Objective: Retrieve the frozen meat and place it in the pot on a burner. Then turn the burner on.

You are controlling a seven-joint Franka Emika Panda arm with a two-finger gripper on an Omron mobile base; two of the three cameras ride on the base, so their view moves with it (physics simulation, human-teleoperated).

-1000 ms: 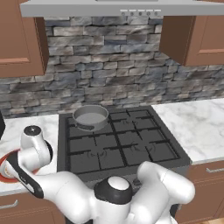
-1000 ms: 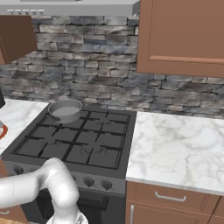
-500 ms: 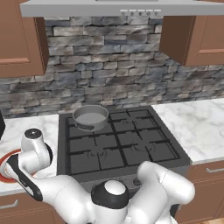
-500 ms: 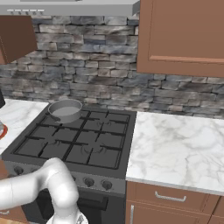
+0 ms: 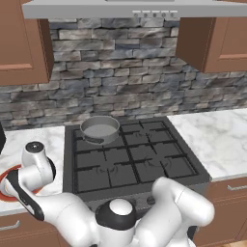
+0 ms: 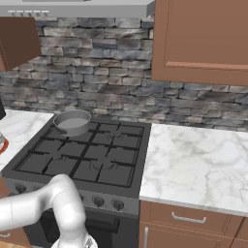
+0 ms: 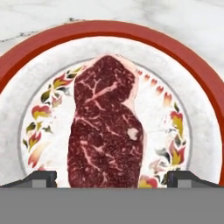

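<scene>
Step in hand: you are lining up to pick the frozen meat [image 7: 107,127] off the plate [image 7: 199,131]; nothing is lifted yet.
Claw: your claw [image 7: 112,177] stands fully open and holds nothing, one fingertip [image 7: 41,178] on each side of the slab's near end.
Meat: it lies flat in the middle of the plate's white well, long axis running away from the hand, narrow enough to fit between the tips.
Plate: it sits on the marble worktop [image 5: 17,140] left of the stove [image 5: 130,159], its orange-red rim [image 5: 7,190] showing beside the arm.
Pot: the pot [image 5: 99,129] stands empty on the back-left burner, well apart from the plate.
How to do it well: keep the slab centred between the tips, come straight down until they bracket its thin edges just above the plate, then close across the narrow width, not the length.
Watch for: a flat slab probably gives little edge to bite; too high a close may slip over it, too low may catch the plate.
After: lift clear of the rim before you swing towards the pot.
</scene>
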